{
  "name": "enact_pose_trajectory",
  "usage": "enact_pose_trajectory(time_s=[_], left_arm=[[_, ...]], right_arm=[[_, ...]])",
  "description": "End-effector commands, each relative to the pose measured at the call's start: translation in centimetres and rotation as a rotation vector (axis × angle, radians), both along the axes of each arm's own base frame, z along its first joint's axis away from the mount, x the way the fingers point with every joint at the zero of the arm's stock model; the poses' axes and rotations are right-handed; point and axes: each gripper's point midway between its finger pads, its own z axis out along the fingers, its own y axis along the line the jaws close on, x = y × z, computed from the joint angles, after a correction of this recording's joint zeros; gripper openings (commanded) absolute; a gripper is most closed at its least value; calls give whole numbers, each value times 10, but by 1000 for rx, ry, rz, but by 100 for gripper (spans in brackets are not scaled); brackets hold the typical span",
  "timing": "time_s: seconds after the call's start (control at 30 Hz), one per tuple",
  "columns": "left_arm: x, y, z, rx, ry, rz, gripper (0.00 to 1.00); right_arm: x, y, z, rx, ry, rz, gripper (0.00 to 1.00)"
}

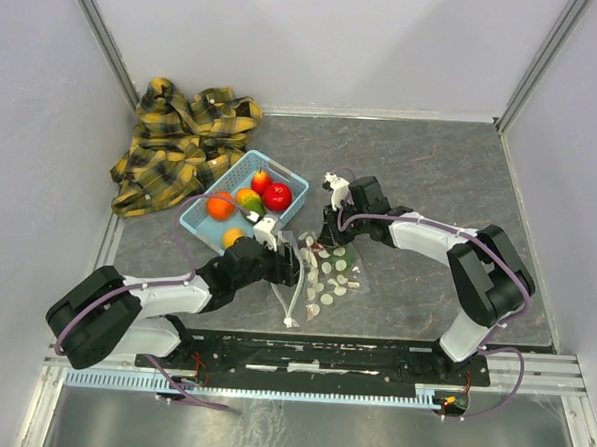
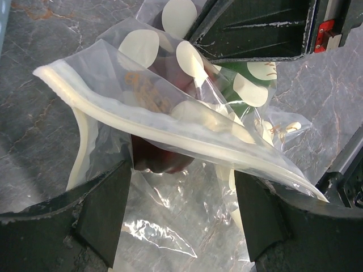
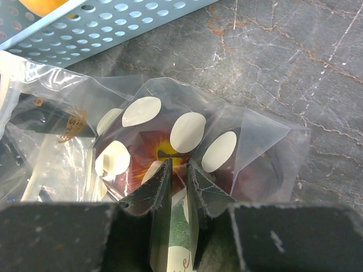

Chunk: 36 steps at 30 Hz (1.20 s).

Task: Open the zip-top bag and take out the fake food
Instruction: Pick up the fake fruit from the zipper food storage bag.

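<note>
The zip-top bag (image 1: pixel 328 277), clear with white oval dots, lies on the grey table in front of the arms. Its mouth is open, with the white zip strip (image 2: pixel 170 136) lifted. A dark maroon fruit (image 2: pixel 159 160) is inside; it also shows in the right wrist view (image 3: pixel 148 153) with a yellow centre. My left gripper (image 1: pixel 280 258) is open, its fingers (image 2: pixel 102 209) wide apart at either side of the bag's mouth. My right gripper (image 3: pixel 178 164) is shut on the bag's far end (image 3: pixel 255 141). Red (image 1: pixel 277 195) and orange (image 1: pixel 219 206) fruits lie in the basket.
The light blue slotted basket (image 1: pixel 286 173) stands just behind the bag, close to both grippers, and shows in the right wrist view (image 3: pixel 113 25). A yellow plaid cloth (image 1: pixel 178 142) is heaped at the back left corner. White walls enclose the table.
</note>
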Motion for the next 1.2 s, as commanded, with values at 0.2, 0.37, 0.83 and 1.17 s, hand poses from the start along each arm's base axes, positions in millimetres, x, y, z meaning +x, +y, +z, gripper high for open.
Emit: enact_pose_trajectory(time_s=[0.2, 0.37, 0.83, 1.17], left_arm=[[-6, -14, 13, -26, -83, -68, 80], [-11, -15, 10, -26, -78, -74, 80], [-17, -17, 14, -35, -94, -81, 80], [-21, -13, 14, -48, -92, -82, 80]], right_arm=[[-15, 11, 8, 29, -20, 87, 24], [-19, 14, 9, 40, -13, 95, 24], [-24, 11, 11, 40, -25, 87, 25], [-18, 5, 28, 30, -87, 61, 27]])
